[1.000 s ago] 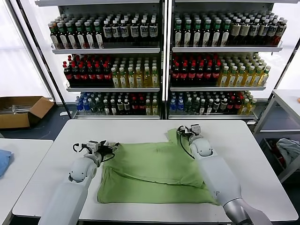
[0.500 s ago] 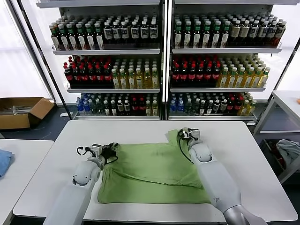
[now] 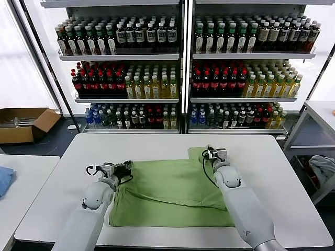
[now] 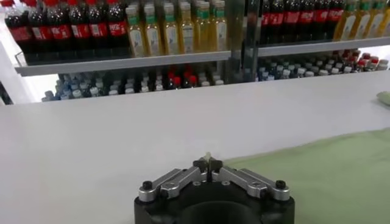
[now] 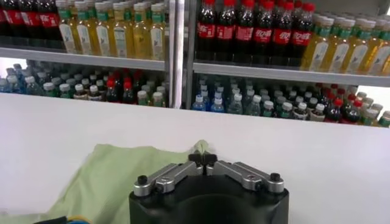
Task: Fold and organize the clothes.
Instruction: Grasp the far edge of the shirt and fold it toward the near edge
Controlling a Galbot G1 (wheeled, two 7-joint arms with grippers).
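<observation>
Both end effectors have slid slightly toward the right edge of the table since a second ago, while the shirt lies much as before.

Head view: the shirt lies spread on the white table, its upper layer folded over the lower one. The left end effector sits at the shirt's far left corner, the right end effector at its far right corner, where a flap of fabric stands up. Shelves of bottles rise beyond the far edge. A cardboard box sits on the floor to the left.

Left wrist view: the left end effector is clenched on a thin pinch of pale fabric, with the shirt stretching away to one side over the table.

Right wrist view: the right end effector is clenched on a small peak of the shirt, which is raised off the table.
</observation>
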